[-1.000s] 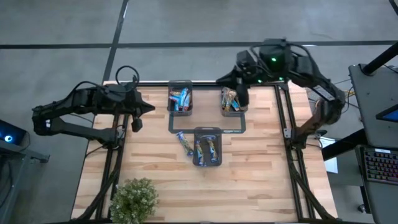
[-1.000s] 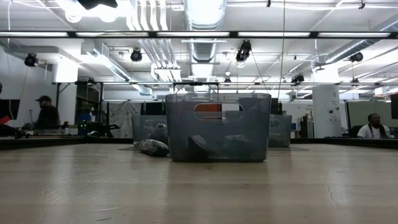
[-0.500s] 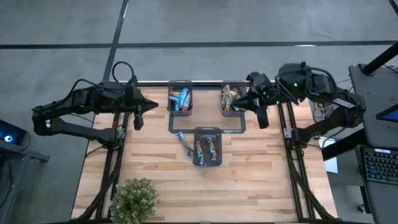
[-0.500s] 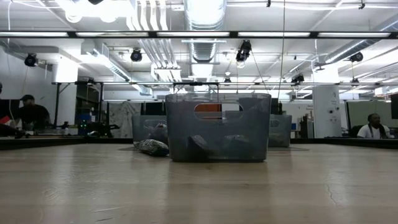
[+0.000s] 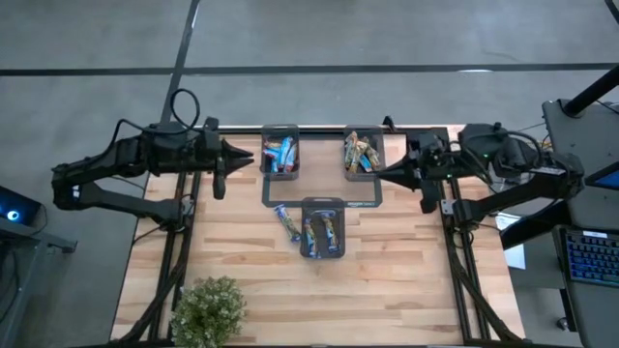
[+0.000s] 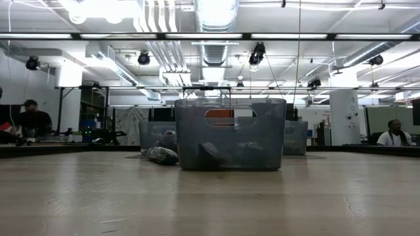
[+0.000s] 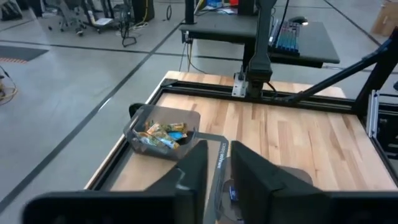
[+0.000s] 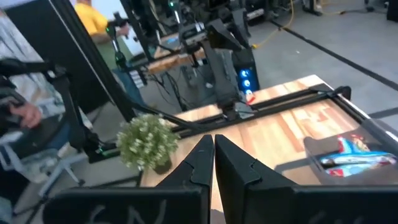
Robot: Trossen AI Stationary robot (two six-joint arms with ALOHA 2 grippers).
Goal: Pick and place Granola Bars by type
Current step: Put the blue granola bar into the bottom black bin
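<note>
The granola bars lie in three dark grey bins. Blue ones fill the far left bin (image 5: 280, 153) (image 8: 348, 155). Brown and green ones fill the far right bin (image 5: 361, 153) (image 7: 160, 134). Two similar ones lie in the near bin (image 5: 322, 230) (image 6: 230, 134). One blue bar (image 5: 284, 220) (image 6: 161, 155) lies flat on the table beside the near bin. My left gripper (image 5: 247, 157) (image 7: 217, 146) hovers left of the far left bin, pointing right, with a narrow gap between its fingers. My right gripper (image 5: 379, 172) (image 8: 213, 140) is shut and hovers just right of the far right bin, pointing left. Neither holds anything.
A potted plant (image 5: 208, 309) (image 8: 146, 142) stands at the table's near left corner. A thin dark frame (image 5: 266, 193) lies flat between the bins. Bare wood (image 5: 406, 280) spreads across the near half. People sit beyond the table in the low view.
My right gripper has drawn back from above the far right bin toward the table's right edge and sunk lower, turning until it points left. My left gripper has tipped up toward level and edged toward the far left bin. The bars and bins have stayed put.
</note>
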